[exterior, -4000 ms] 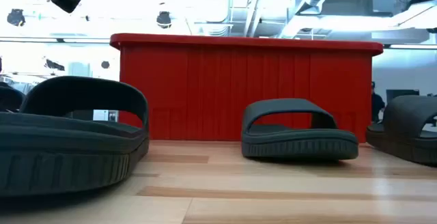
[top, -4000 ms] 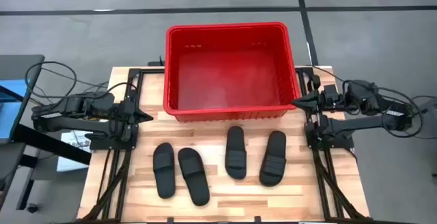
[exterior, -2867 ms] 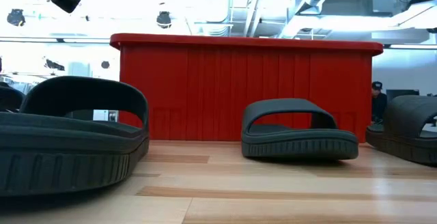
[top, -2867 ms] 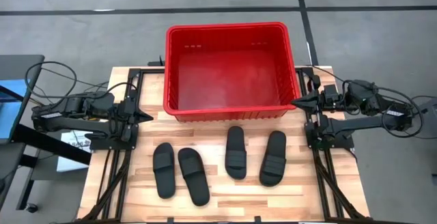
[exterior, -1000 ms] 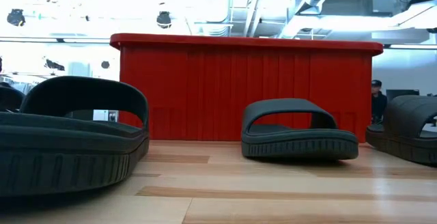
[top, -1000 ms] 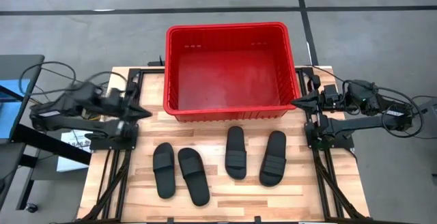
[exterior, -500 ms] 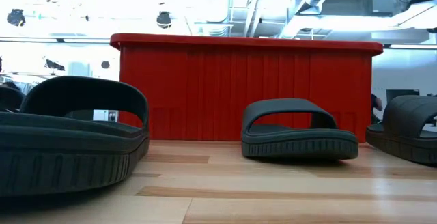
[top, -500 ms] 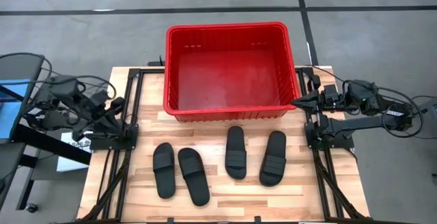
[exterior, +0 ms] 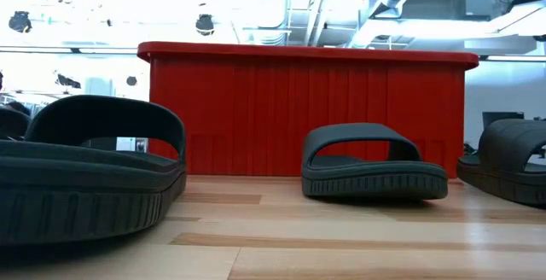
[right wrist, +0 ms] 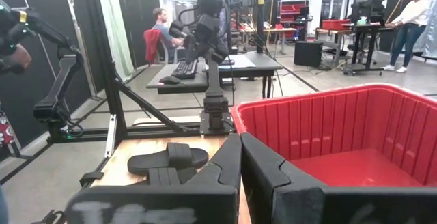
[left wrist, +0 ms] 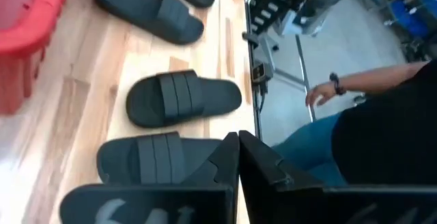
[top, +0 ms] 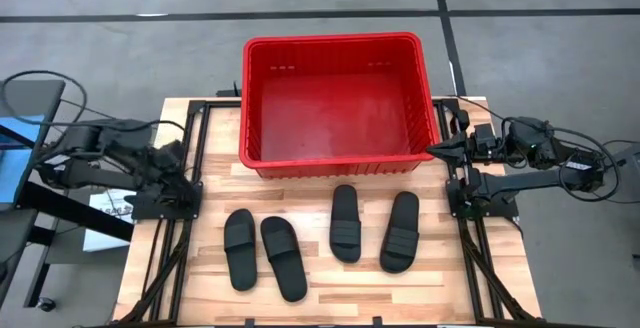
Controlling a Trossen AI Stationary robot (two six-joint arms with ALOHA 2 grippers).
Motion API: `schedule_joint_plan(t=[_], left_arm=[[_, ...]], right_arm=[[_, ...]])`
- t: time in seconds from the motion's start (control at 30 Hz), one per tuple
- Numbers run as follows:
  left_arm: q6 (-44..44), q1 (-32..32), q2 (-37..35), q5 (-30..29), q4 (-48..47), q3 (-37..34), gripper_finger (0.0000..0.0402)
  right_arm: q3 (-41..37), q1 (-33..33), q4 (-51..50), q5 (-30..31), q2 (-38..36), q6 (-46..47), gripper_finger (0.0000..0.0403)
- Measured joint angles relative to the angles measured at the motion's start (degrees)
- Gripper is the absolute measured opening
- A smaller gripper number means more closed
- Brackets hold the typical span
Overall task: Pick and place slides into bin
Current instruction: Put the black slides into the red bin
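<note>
Several black slides lie sole-down on the wooden table, near side of the red bin point(top: 335, 98): a left pair point(top: 240, 249) point(top: 283, 258) and a right pair point(top: 345, 223) point(top: 400, 231). The bin stands at the table's far middle, with nothing inside. My left gripper point(top: 178, 164) hangs shut over the table's left edge, tipped down toward the slides point(left wrist: 184, 101). My right gripper point(top: 432, 149) waits shut at the right edge, level, beside the bin's near right corner point(right wrist: 328, 135). Both grippers touch nothing.
Black frame rails run along the table's left point(top: 190, 138) and right point(top: 460, 198) sides. A person's arm and leg point(left wrist: 369, 115) show beyond the table's near edge in the left wrist view. Bare wood point(top: 330, 293) lies near side of the slides.
My left arm has drawn back toward the table's left edge. Its gripper has tipped downward and rolled, staying shut. The slides and the bin have not moved.
</note>
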Motion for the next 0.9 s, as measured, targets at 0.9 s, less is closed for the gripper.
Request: schedule_joint_plan(t=[0.9], left_arm=[[-12.42,-33.58,27.24,-34.34,-11.25,10.01,0.0]], right_arm=[[0.0,0.02,-0.02,0.0,0.0,0.0,0.0]])
